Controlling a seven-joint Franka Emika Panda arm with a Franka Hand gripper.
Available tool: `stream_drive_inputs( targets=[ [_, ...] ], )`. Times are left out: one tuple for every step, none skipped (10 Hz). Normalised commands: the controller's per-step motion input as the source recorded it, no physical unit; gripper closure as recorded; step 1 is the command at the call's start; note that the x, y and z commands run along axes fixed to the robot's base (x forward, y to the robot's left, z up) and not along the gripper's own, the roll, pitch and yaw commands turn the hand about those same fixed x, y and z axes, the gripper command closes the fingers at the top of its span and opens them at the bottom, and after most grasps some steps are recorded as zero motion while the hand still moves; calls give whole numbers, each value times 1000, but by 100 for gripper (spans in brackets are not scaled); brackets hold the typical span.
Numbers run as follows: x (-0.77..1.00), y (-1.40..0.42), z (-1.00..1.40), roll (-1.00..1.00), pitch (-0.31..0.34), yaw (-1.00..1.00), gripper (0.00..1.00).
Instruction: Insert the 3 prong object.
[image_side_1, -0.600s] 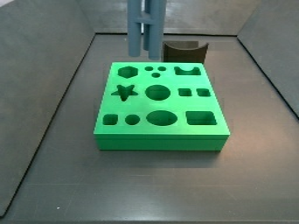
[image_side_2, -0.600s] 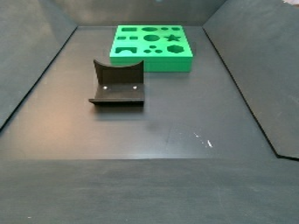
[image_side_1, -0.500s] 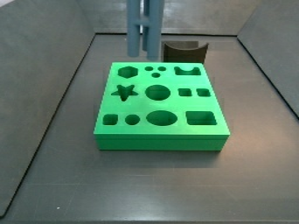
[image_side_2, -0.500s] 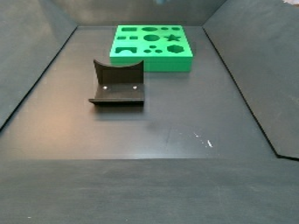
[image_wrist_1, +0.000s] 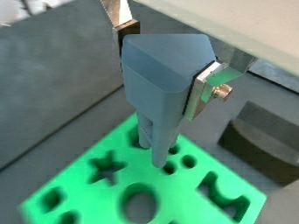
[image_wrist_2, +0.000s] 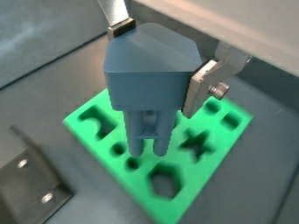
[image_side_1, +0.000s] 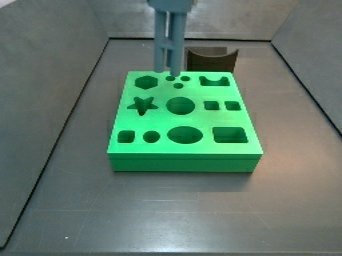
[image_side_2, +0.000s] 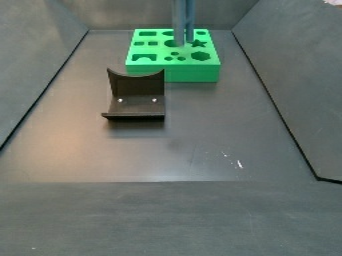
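Note:
The 3 prong object (image_wrist_1: 162, 83) is a long blue-grey piece, and my gripper (image_wrist_1: 163, 57) is shut on its wide upper end. A silver finger (image_wrist_1: 205, 86) presses each side of it in both wrist views. The gripper (image_wrist_2: 163, 57) holds the piece (image_wrist_2: 142, 83) upright, lower end down, over the green block (image_wrist_2: 176, 153). In a side view the piece (image_side_1: 170, 40) hangs with its tip just above the small round holes in the back row of the block (image_side_1: 183, 125). It also shows over the block (image_side_2: 174, 60) as a thin bar (image_side_2: 186, 20). The gripper body is above both side views.
The dark fixture (image_side_1: 211, 58) stands behind the green block, and in a side view it (image_side_2: 134, 95) sits on the grey floor in front of the block. It also shows in both wrist views (image_wrist_1: 263, 140) (image_wrist_2: 30, 184). Grey walls enclose the floor.
The piece has moved down and slightly sideways, so that its tip now hangs over the block's back row. It has come into a side view where it was absent before.

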Motion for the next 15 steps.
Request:
stream_drive_inputs(
  targets=[
    [517, 323, -80, 0, 0, -697, 100],
    [471, 289, -66, 0, 0, -743, 100],
    [246, 171, 0, 0, 0, -874, 100],
    [109, 23, 0, -6, 0, -980, 100],
    [0, 0, -17, -11, 0, -1000, 100],
    [0, 0, -83, -30, -17, -1000, 100],
    [0, -66, -74, -170, -151, -946, 100],
    [0, -71, -111, -167, -167, -943, 100],
    [-97, -189, -277, -73, -13, -794, 100],
    [-194, -223, -346, -23, -11, -557, 100],
    [-137, -137, -329, 0, -10, -389, 100],
    [-20, 0, -189, 0, 0, -306, 100],
    [-103, 209, -74, 0, 0, -243, 100],
    [-69, 171, -109, -1, 0, -417, 100],
    [-17, 140, -151, 0, 0, -454, 100]
  ],
)
